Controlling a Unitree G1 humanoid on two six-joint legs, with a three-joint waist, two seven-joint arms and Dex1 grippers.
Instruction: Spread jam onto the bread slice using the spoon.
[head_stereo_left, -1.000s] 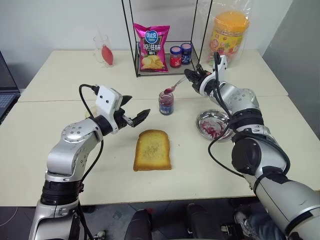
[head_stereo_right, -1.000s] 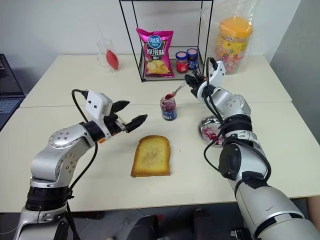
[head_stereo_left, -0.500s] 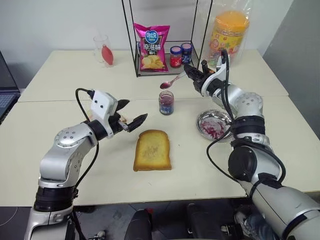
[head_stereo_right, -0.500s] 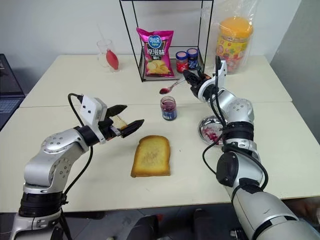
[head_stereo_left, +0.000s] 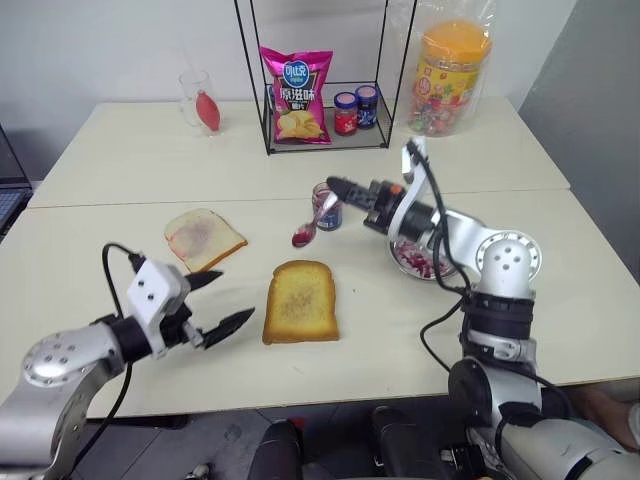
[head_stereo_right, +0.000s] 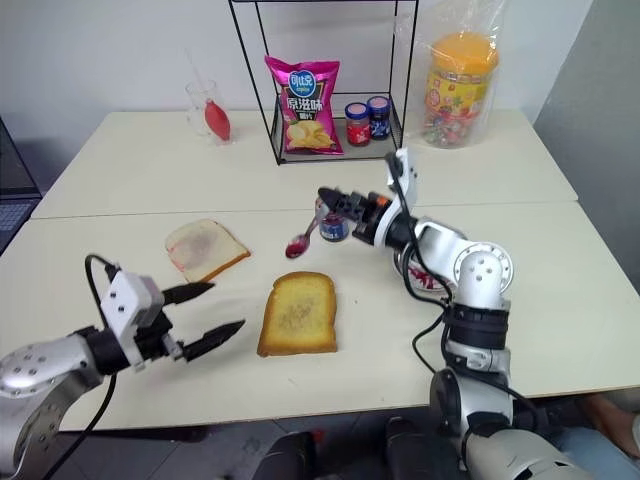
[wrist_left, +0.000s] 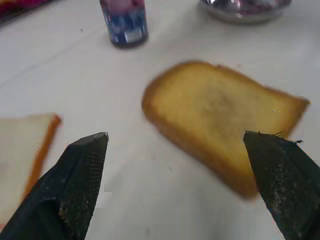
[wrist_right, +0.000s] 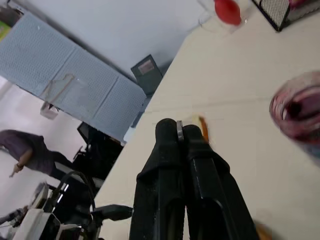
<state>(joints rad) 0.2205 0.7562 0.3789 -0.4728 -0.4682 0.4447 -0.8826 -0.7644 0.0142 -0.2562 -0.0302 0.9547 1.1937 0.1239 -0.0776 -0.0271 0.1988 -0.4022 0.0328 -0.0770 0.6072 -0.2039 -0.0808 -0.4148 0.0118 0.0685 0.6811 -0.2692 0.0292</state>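
Observation:
The golden bread slice (head_stereo_left: 301, 301) lies flat at the middle of the table. Just beyond its far edge hangs the spoon (head_stereo_left: 304, 234), its bowl loaded with dark red jam and tilted down. My right gripper (head_stereo_left: 338, 187) is shut on the spoon's handle, reaching in from the right. The small glass jar of jam (head_stereo_left: 332, 215) stands right behind the spoon. My left gripper (head_stereo_left: 232, 296) is open and holds nothing, low over the table to the left of the bread slice (wrist_left: 225, 120).
A paler slice with a pink smear (head_stereo_left: 204, 237) lies at the left. A round metal dish (head_stereo_left: 420, 262) smeared with jam sits on the right, behind my right arm. At the back stand a wire shelf with a crisps bag (head_stereo_left: 296, 80), two jars (head_stereo_left: 356, 108), a glass (head_stereo_left: 200, 103) and an orange-lidded tub (head_stereo_left: 452, 75).
My right gripper has drawn back with the loaded spoon, from above the jar to just beyond the bread slice. My open left gripper has pulled back and left, uncovering the paler slice.

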